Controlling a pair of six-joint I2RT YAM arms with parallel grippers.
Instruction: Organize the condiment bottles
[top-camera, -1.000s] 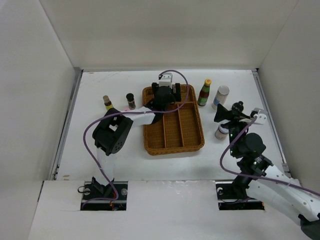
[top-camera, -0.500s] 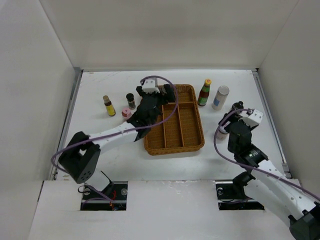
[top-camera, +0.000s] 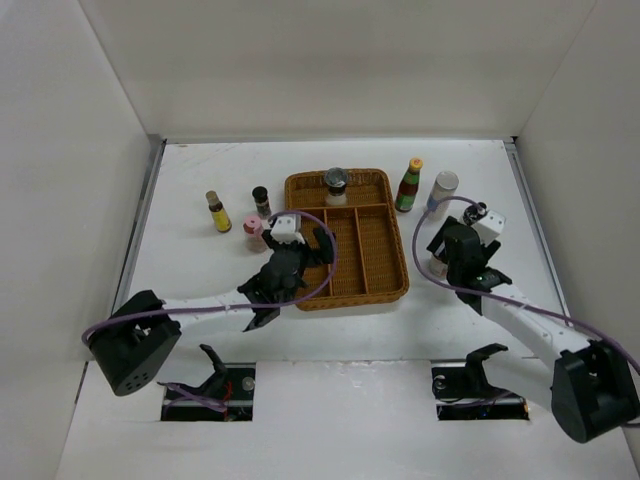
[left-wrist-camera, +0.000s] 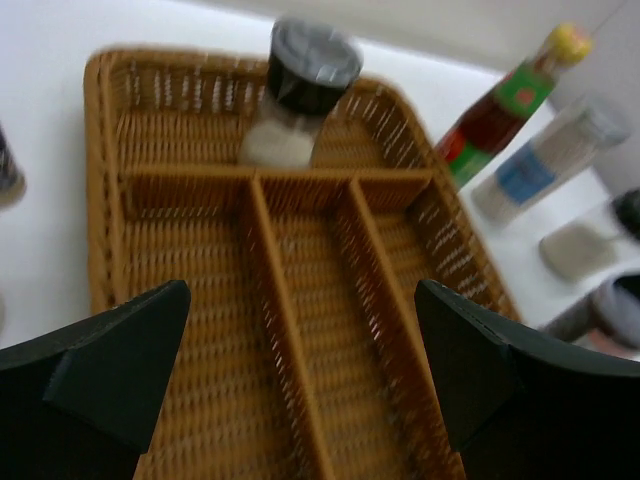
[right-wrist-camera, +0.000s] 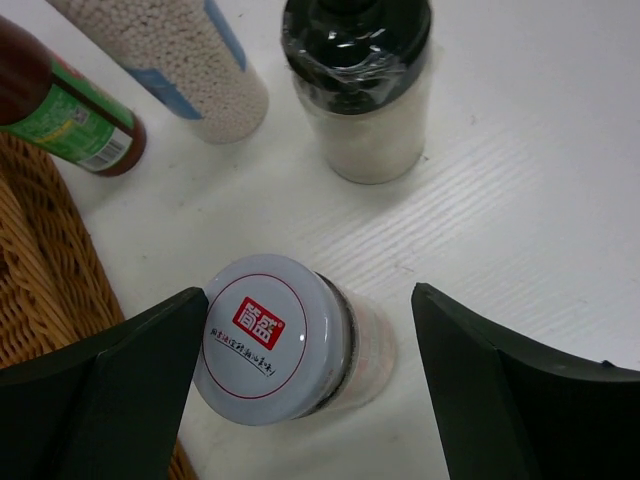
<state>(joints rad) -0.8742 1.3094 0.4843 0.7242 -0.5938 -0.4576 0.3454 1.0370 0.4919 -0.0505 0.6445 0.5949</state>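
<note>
Top view. Wicker tray (top-camera: 397, 290) sits mid-frame. A dark-lidded jar (top-camera: 336, 183) stands upright in its far cross compartment; the three long compartments hold nothing. Left of the tray, on the table, each apart from the others: yellow-labelled bottle (top-camera: 215, 211), black-capped bottle (top-camera: 261, 200) and pink-lidded jar (top-camera: 253, 229). Right of the tray's far corner stands the yellow-capped red-green bottle (top-camera: 409, 185), with the white shaker (top-camera: 441, 193) just beside it. Left gripper (top-camera: 308, 255) hangs over the tray's near-left part. Right gripper (top-camera: 452, 250) hangs right of the tray, below the shaker, and hides what is under it.

Left wrist view. Left gripper (left-wrist-camera: 302, 300) has its fingers spread wide with nothing between them but tray (left-wrist-camera: 100, 200) below. Dark-lidded jar (left-wrist-camera: 305, 95) shows at upper centre, in the far compartment, with pale contents. Red-green bottle (left-wrist-camera: 500, 110) and white shaker (left-wrist-camera: 545, 160) stand outside the rim, upper right. The shapes at the right edge are too blurred to name.

Right wrist view. Right gripper (right-wrist-camera: 308, 295) is spread, its fingers straddling a white-lidded jar (right-wrist-camera: 268, 340) that stands upright on the table, red mark on the lid. The left finger is very near the lid; whether it touches I cannot tell. The right finger is clear of it. A plastic-wrapped jar (right-wrist-camera: 355, 80) stands at upper centre, apart. White shaker (right-wrist-camera: 170, 50) and red-green bottle (right-wrist-camera: 70, 115) show upper left, tray (right-wrist-camera: 30, 250) at the left edge.
</note>
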